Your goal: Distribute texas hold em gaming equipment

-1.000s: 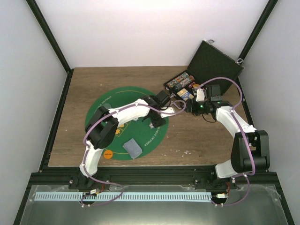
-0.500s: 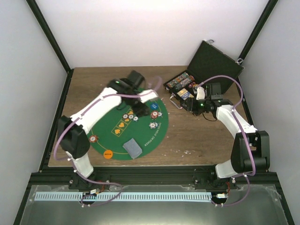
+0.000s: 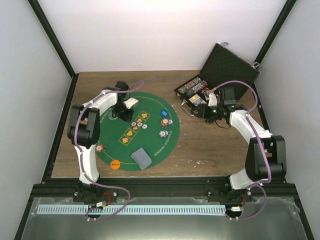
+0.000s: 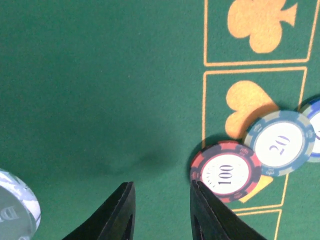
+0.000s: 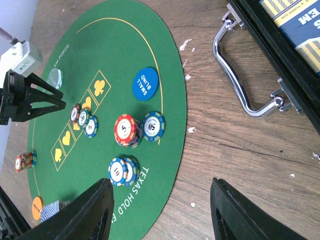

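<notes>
The left arm is reaching far forward, its elbow sitting out past the nine o'clock rim of the green mat [image 3: 150, 102] and its wrist folding back so that the left hand [image 4: 161, 182] is pointing straight down over the felt at about ten o'clock. Its fingers [image 4: 120, 215] are standing a little apart with only bare felt between them, gripping nothing; in the wrist view a red 100 chip [image 4: 226, 171] is lying flat at two o'clock from the fingertips, touching a blue-grey 20 chip [image 4: 280, 143], and a clear round disc [image 4: 15, 207] is showing at eight o'clock. The right arm is bending at its elbow near the four o'clock edge of the table [image 3: 210, 145] and stretching its forearm toward the open black case [image 3: 230, 67] at two o'clock; the right hand [image 5: 161, 182] is hovering low beside the case's chrome handle [image 5: 240, 85], fingers about half open and holding nothing. On the mat the blue disc [image 3: 164, 113] is sitting at two o'clock, a red chip stack [image 5: 126, 130] is resting against a blue chip [image 5: 153, 125] just beside it, the cards [image 3: 141, 157] are lying at six o'clock, the orange disc [image 3: 115, 163] at seven and a small chip stack [image 3: 101, 148] at eight, while more chips [image 3: 192, 87] are sitting inside the case
</notes>
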You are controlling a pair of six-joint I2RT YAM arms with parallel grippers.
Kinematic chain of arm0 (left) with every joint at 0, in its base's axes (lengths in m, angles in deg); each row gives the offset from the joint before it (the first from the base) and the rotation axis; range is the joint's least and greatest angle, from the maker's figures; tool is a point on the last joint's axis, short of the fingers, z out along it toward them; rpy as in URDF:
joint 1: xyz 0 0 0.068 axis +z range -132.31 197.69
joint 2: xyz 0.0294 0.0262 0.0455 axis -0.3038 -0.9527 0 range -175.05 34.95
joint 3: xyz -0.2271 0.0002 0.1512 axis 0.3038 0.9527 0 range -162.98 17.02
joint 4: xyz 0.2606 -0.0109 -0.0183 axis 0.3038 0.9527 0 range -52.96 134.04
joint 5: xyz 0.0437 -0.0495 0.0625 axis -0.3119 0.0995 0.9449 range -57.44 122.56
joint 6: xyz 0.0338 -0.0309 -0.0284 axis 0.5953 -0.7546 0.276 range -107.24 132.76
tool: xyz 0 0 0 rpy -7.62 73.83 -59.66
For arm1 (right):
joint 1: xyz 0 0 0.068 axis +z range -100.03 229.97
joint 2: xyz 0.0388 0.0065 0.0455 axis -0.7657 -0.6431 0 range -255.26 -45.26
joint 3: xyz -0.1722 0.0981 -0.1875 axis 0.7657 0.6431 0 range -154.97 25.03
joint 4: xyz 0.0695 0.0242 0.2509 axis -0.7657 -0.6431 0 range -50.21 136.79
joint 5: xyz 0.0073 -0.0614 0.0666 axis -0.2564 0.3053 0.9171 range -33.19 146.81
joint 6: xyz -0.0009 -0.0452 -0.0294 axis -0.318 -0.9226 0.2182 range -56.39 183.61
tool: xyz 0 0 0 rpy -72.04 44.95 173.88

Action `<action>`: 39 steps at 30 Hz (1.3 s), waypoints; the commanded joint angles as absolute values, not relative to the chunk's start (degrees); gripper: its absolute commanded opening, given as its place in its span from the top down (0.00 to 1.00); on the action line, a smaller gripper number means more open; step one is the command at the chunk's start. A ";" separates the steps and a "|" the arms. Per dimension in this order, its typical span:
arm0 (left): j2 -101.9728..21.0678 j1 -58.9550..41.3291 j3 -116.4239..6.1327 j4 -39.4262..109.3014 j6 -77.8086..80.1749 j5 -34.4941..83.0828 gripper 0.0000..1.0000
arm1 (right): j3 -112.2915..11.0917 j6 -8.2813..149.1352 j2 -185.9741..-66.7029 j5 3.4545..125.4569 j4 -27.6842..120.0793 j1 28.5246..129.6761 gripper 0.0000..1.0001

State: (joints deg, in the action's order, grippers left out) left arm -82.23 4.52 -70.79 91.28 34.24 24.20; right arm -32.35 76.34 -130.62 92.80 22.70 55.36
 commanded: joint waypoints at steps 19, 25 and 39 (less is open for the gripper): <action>-84.80 -7.95 -64.58 91.22 41.30 10.85 0.78 | -33.10 76.53 -130.10 94.02 22.05 55.60 0.46; -84.56 -11.86 -65.75 90.59 41.89 8.03 0.77 | -32.54 76.44 -129.81 94.00 22.01 55.60 0.46; -80.82 -1.66 -69.46 89.25 38.38 13.24 0.65 | -32.53 76.09 -130.03 94.00 21.92 55.59 0.46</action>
